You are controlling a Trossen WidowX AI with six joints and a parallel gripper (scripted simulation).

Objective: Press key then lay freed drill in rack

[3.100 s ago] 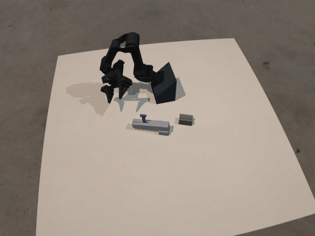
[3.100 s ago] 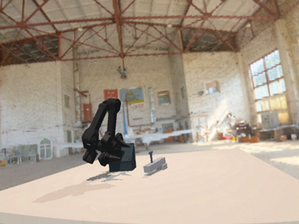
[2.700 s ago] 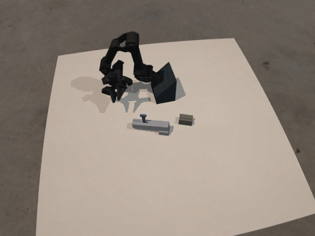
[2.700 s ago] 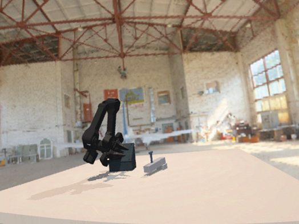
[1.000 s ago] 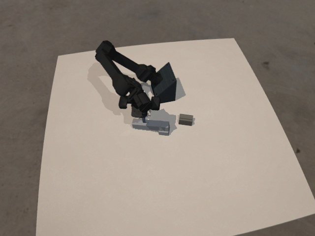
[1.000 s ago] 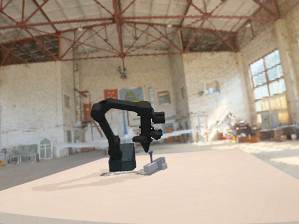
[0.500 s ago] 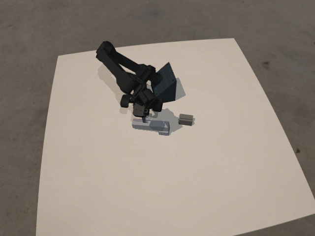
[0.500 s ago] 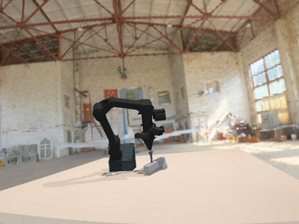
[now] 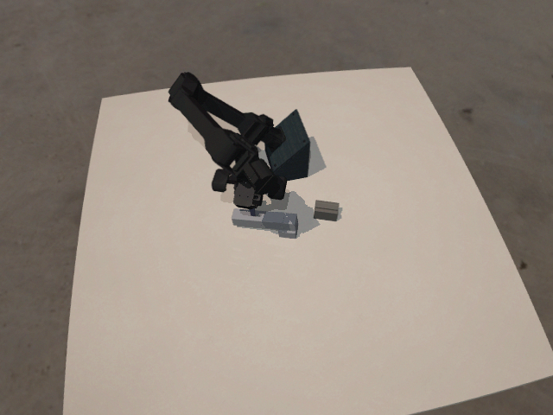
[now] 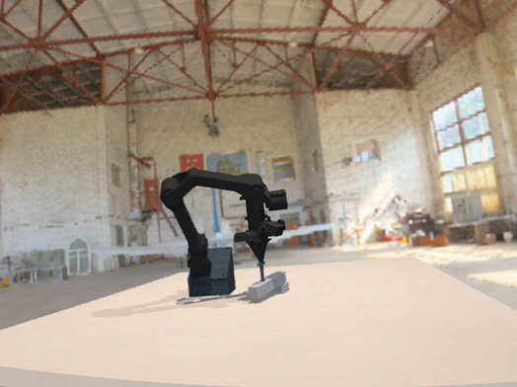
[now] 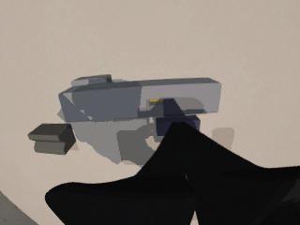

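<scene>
A long grey block (image 9: 243, 219) (image 10: 261, 290) (image 11: 211, 97) lies on the table. A navy key (image 9: 252, 212) (image 10: 261, 272) (image 11: 164, 127) stands upright in it, through the top. A small yellow piece (image 11: 155, 100) shows beside the key in the wrist view. My gripper (image 9: 252, 207) (image 10: 261, 262) (image 11: 177, 127) is shut with nothing between the fingers. Its tips are at the key's top end and seem to touch it. I cannot make out the drill as a separate thing. A small grooved brown block (image 9: 326, 214) (image 11: 49, 132), which looks like the rack, stands off the grey block's far end.
A dark teal wedge-shaped box (image 9: 298, 162) (image 10: 219, 272) stands at the arm's base. A smaller grey block (image 9: 287, 233) (image 10: 284, 287) (image 11: 91, 80) sits against the long block's side near the rack end. The arm reaches over the table (image 9: 268, 335) (image 10: 326, 345) from the box.
</scene>
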